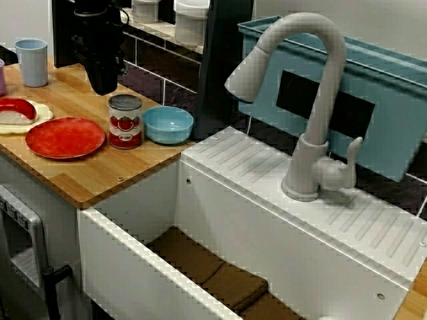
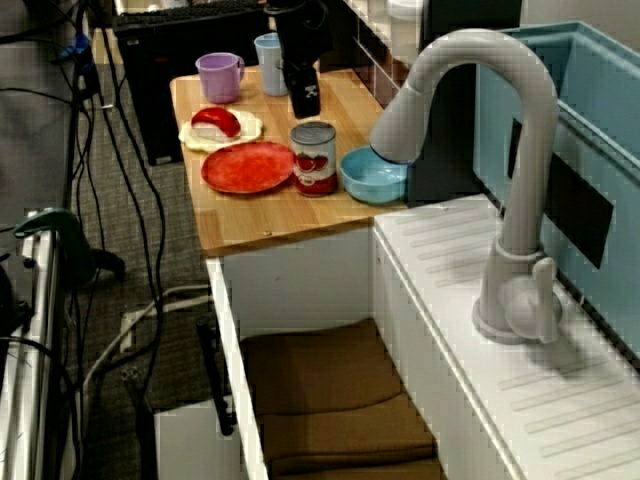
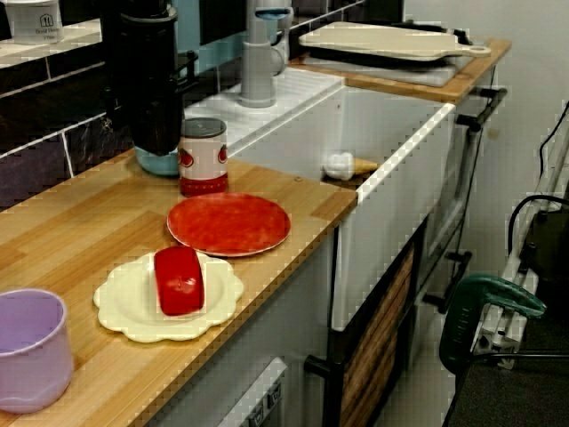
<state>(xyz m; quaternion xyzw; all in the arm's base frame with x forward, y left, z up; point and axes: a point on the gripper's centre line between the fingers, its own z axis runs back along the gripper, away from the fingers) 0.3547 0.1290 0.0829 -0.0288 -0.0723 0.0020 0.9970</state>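
Observation:
My black gripper (image 1: 103, 87) hangs over the wooden counter (image 1: 100, 175), just behind a tomato can (image 1: 125, 121), its fingertips a little below the can's top. Its fingers form one dark block, so I cannot make out whether they are open or shut; nothing shows in them. In the high view along the counter, the gripper (image 2: 305, 104) sits between the can (image 2: 313, 157) and a light blue cup (image 2: 268, 50). A blue bowl (image 1: 167, 125) stands right of the can and a red plate (image 1: 65, 137) left of it. From the counter's end, the gripper (image 3: 158, 142) hides most of the bowl.
A red block lies on a cream scalloped plate (image 3: 124, 311), next to a purple mug (image 3: 31, 347). The white sink (image 1: 133, 267) holds brown cloths (image 1: 213, 273), under a tall faucet (image 1: 313, 100). A blue bin (image 1: 380, 113) lines the back wall. A cutting board (image 3: 391, 40) lies beyond the sink.

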